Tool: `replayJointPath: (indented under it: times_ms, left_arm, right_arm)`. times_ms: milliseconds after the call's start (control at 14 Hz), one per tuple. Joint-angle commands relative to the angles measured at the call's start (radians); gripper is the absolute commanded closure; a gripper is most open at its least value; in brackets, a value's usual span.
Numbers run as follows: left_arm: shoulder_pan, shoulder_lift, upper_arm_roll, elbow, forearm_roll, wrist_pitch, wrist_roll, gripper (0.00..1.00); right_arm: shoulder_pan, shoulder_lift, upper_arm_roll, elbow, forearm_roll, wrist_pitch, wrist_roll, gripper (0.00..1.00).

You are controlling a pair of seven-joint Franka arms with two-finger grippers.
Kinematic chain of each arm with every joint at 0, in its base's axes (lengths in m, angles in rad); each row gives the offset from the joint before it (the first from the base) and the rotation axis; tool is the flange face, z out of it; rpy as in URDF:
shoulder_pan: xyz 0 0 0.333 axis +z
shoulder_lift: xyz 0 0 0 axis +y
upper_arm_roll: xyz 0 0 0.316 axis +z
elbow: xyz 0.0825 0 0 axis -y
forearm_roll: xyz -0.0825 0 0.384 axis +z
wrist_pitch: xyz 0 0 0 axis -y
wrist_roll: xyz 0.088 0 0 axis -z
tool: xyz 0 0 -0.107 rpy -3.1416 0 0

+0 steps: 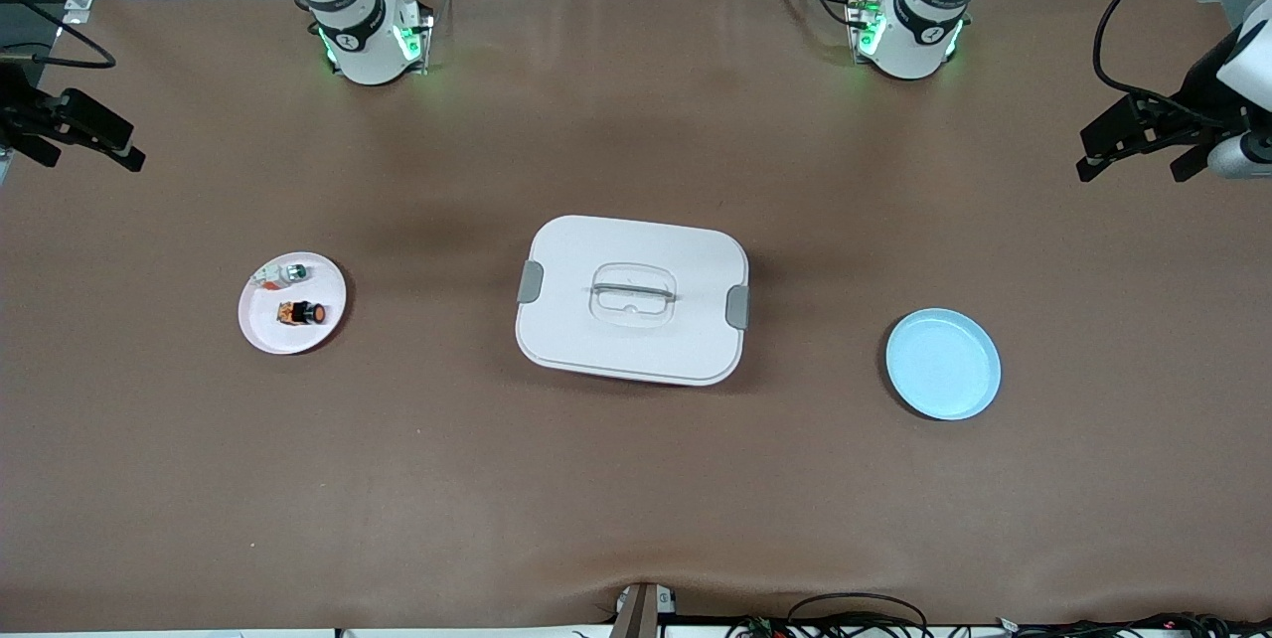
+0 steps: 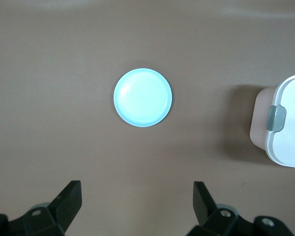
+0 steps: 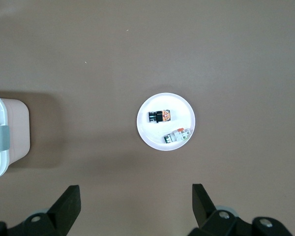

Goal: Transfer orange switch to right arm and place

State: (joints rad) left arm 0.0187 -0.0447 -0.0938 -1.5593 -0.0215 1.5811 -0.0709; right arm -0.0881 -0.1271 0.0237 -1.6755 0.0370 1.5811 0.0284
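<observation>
The orange switch (image 1: 303, 313) (image 3: 160, 116), black with an orange cap, lies on its side on a small white plate (image 1: 273, 335) (image 3: 150, 132) toward the right arm's end of the table. My right gripper (image 1: 84, 146) (image 3: 135, 191) hangs open and empty in the air at that end of the table, apart from the plate. My left gripper (image 1: 1133, 161) (image 2: 136, 189) hangs open and empty at the left arm's end. Neither gripper touches anything.
A small white-and-silver part (image 1: 283, 272) (image 3: 178, 136) shares the white plate. A white lidded box (image 1: 632, 298) (image 2: 285, 123) (image 3: 0, 135) with grey clasps stands mid-table. A light blue plate (image 1: 942, 364) (image 2: 142, 97) sits bare toward the left arm's end.
</observation>
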Motion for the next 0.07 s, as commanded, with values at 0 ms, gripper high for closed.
replayJointPath:
  times_ms: [0]
  left_arm:
    - [0.001,0.011,0.002,0.022,0.000,-0.009,0.019,0.00]
  right_arm:
    - [0.002,-0.029,0.004,-0.030,-0.014,0.016,0.002,0.00]
